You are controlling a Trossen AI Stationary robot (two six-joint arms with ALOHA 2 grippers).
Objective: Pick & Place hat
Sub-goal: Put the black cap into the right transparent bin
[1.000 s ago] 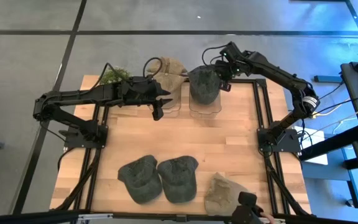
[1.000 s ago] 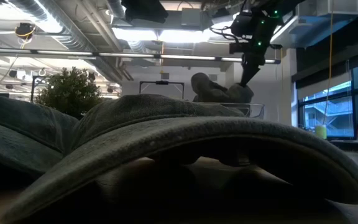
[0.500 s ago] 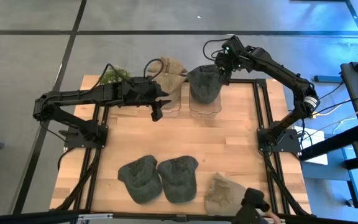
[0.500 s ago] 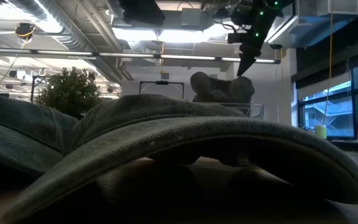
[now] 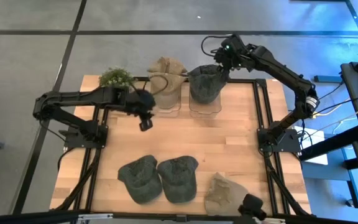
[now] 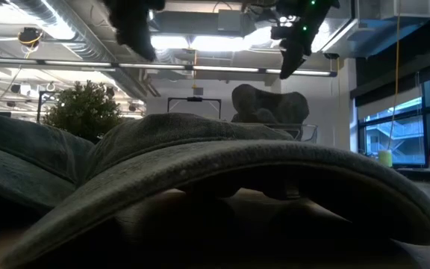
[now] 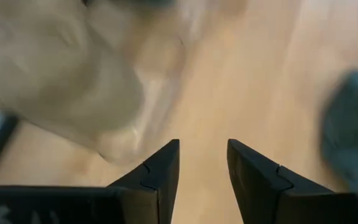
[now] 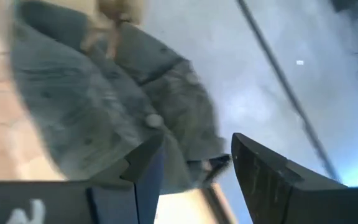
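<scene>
1. The right gripper (image 5: 224,60) hangs above the far edge of the table (image 5: 229,149), just past the grey hat (image 5: 204,84); its fingers stand apart with nothing between them.
2. That grey hat sits on a clear stand (image 5: 205,107) near the far edge, beside a tan hat (image 5: 166,78) on a second clear stand.
3. The left gripper (image 5: 145,118) hovers over bare wood just beside the tan hat, fingers parted and empty.
4. Three more hats lie along the near edge: two grey ones (image 5: 139,178) (image 5: 179,177) and a tan one (image 5: 222,193).
5. A small plant (image 5: 115,76) stands at the far left corner.
6. No brand, label or writing can be read on any hat.
</scene>
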